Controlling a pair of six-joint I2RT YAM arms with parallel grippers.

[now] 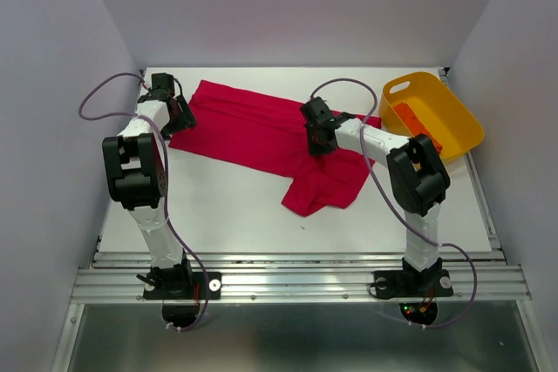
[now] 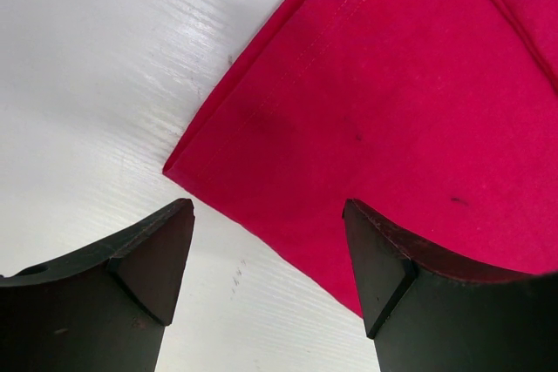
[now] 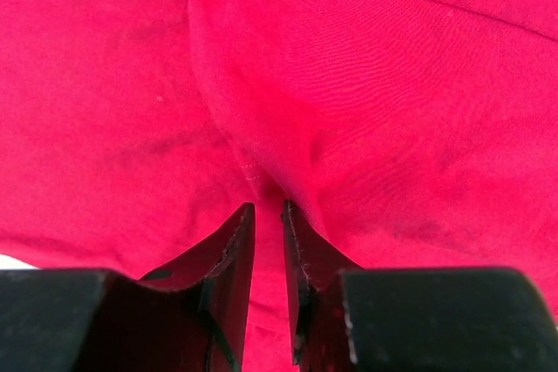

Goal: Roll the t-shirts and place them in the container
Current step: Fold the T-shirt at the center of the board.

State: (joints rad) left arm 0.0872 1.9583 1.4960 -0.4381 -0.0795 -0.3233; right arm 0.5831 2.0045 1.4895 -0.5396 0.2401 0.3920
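Note:
The crimson-red t-shirt lies spread across the back of the white table, with one part hanging toward the front. My left gripper is open and low at the shirt's left edge. In the left wrist view, the gripper straddles the hem beside the shirt's corner. My right gripper rests on the middle of the shirt. In the right wrist view, the gripper is slightly open at a fold of the red cloth. The orange t-shirt lies as a bundle in the basket.
A yellow plastic basket stands tilted at the back right corner, close to the right arm's elbow. Grey walls enclose the table on the left, back and right. Cables loop from both arms.

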